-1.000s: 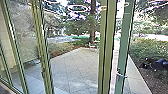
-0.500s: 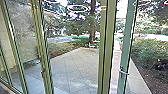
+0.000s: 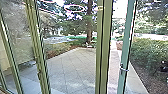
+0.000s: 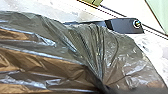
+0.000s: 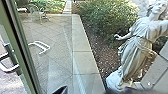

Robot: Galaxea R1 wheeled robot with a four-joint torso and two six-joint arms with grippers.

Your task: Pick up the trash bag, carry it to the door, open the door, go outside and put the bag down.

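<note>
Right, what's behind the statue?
Part of a leafy bush shows past the statue, with brown ground beside it. Whatever its robed body covers can't be seen.

Office building's glass door [image 3: 124, 50]; paved yard [image 3: 71, 67] outside.

Head view faced 12 o'clock, downward; shared paving [image 3: 72, 68] with right wrist view. Left wrist view sat close to trash bag [image 4: 50, 62].

Green door frames [image 3: 102, 50] stand before a paved yard [image 3: 71, 67], with bushes [image 3: 147, 53] alongside
</note>
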